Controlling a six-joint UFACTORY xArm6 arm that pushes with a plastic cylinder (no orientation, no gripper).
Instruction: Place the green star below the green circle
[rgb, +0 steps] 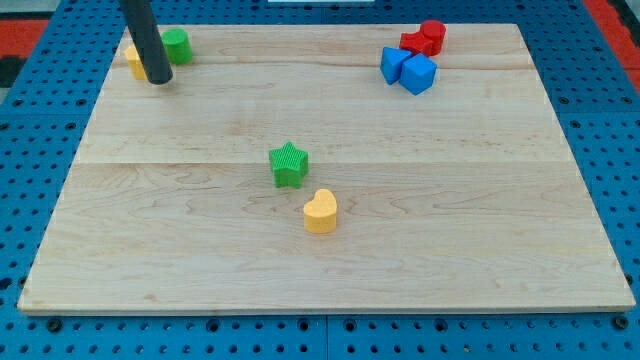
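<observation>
— Nearest the board's bottom edge, what lies there?

— Only the yellow heart-shaped block (320, 211), just below and right of the ridged green star block (289, 164), near the wooden board's (480, 240) middle.

— And the rod?

— My tip (159, 79) has no fingers to open or close; it is moving near the top-left corner, just beside the green circular block (177, 45), with a yellow block (134, 60) behind the rod, shape hidden.

— How should the push go?

— I'd circle to the star's lower right, avoid the heart, then push up-left, stopping below the circle. Blue blocks (408, 69) and a red one (425, 38) sit close together, top right.
</observation>
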